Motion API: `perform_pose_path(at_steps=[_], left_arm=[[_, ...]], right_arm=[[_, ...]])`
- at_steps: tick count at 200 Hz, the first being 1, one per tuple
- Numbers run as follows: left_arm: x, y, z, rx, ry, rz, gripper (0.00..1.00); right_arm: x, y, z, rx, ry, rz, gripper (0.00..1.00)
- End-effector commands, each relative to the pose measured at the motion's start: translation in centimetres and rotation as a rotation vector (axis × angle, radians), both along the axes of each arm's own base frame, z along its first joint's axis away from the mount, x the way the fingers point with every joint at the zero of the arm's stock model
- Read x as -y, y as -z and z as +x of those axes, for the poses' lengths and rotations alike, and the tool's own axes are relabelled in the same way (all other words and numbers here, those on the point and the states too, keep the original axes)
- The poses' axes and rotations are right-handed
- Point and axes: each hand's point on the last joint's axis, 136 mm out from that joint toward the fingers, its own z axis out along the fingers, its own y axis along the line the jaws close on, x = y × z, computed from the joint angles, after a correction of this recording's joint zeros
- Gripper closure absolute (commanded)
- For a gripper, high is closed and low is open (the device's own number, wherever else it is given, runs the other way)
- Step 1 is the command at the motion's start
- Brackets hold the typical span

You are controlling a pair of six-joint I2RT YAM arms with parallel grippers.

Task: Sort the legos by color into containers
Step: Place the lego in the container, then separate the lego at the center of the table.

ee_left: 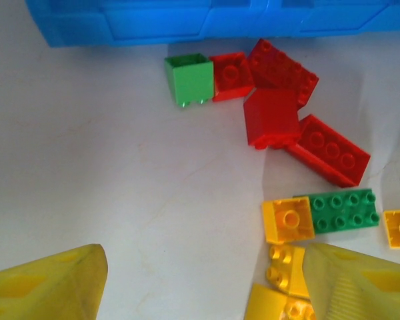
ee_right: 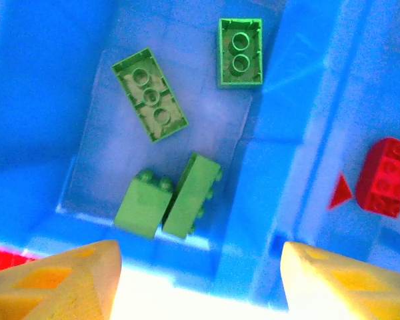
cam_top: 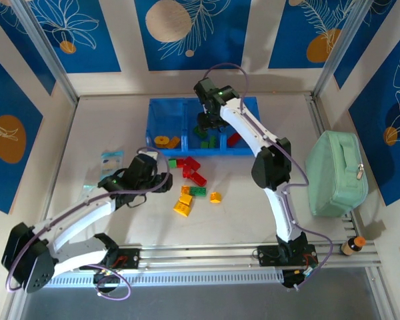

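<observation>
Inside the blue tray's middle compartment (ee_right: pixel 103 150) lie four green studded bricks (ee_right: pixel 149 95).

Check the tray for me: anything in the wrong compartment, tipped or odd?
No colour looks misplaced in the tray: the middle compartment holds green bricks, the right one a red brick. Two of the greens lie tipped on their sides, leaning together; harmless. The right gripper hangs open above them.

Left of the tray (cam_top: pixel 151 127), bare table (cam_top: pixel 100 120); bricks (cam_top: pixel 192 168) crowd its near side; the right arm (cam_top: pixel 243 123) overhangs its middle.
</observation>
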Motion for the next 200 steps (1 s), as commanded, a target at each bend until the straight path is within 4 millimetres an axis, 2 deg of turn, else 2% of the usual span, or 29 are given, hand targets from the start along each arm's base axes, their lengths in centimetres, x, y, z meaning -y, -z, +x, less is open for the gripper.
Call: perform_pose_path(at_steps=[1,16,36,78,103,130,200], left_arm=[[1.1,-0.6,1.8,-0.01,-0.017,-0.02,0.23],[1.7,0.0,2.9,-0.035,-0.027,-0.026,0.23],[2.2,1.1,4.4,-0.062,-0.043,-0.026,0.24],[2.6,2.8,7.8,-0.101,-0.078,-0.028,0.27],[3.2,3.9,9.5,-0.116,-0.072,-0.019,0.3],[2.7,5.3,10.8,-0.137,-0.099,0.014,0.34],[2.9,7.2,12.7,-0.176,-0.108,0.025,0.4]], right_arm=[[-0.7,-6.1,-2.2,0.105,-0.026,0.117,0.35],[-0.5,-6.9,-3.6,0.117,-0.029,0.155,0.35],[0.2,-6.9,-5.5,0.121,-0.03,0.195,0.36],[2.6,-4.8,-8.7,0.093,0.011,0.219,0.38],[4.0,-3.7,-9.9,0.076,0.039,0.218,0.4],[5.4,-3.0,-11.0,0.065,0.063,0.219,0.41],[8.3,-1.3,-13.3,0.044,0.129,0.234,0.43]])
